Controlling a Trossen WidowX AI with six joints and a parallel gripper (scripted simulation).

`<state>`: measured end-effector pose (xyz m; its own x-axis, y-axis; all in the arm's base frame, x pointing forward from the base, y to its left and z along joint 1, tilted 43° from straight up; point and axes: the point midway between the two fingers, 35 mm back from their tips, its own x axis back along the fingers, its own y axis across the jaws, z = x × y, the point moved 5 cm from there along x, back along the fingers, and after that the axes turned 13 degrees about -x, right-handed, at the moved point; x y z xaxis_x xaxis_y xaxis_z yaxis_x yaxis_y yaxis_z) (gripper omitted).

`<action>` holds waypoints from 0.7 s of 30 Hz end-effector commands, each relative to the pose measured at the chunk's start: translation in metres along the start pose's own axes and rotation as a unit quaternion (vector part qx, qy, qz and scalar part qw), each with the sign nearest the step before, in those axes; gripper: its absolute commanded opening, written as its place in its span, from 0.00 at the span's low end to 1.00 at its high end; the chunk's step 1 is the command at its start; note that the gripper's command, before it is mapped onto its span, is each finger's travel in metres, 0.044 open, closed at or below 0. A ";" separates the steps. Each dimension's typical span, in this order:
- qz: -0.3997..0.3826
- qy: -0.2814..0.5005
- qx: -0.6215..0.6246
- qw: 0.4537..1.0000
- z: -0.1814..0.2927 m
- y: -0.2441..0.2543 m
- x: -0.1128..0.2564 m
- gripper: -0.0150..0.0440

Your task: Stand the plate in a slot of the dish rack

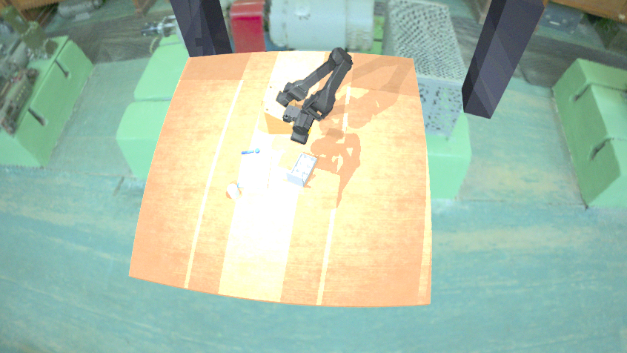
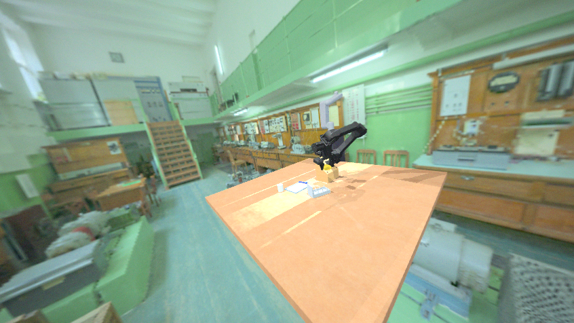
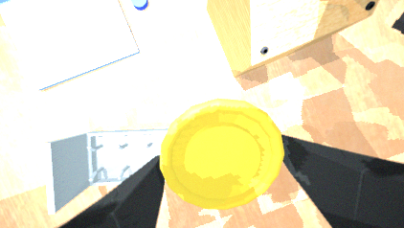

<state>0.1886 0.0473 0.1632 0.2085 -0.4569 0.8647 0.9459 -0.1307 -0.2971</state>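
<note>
Wooden tabletop (image 1: 262, 245) (image 2: 340, 237) supporting dish rack (image 1: 302, 169) (image 2: 319, 191) (image 3: 70, 168); gripper (image 1: 299, 136) (image 2: 322, 163) (image 3: 222, 154) gripping yellow plate (image 2: 327, 167) (image 3: 222, 152); wooden block (image 1: 276, 124) (image 2: 327, 175) (image 3: 287, 34) standing near rack.

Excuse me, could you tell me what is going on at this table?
The black robot arm's gripper is shut on a yellow plate, one finger at either side of it. The plate is held up near a wooden block. It has yet to go into the pale dish rack, which stands on the table apart from the gripper.
</note>
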 end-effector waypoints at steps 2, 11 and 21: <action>-0.008 -0.047 0.025 0.999 -0.001 -0.001 -0.012 0.25; -0.035 -0.135 0.080 0.987 -0.001 -0.001 -0.033 0.25; -0.078 -0.220 0.139 0.962 0.000 0.000 -0.053 0.25</action>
<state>0.1786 0.0696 0.1223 0.1127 -0.0677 0.9913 0.9911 0.0786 -0.1073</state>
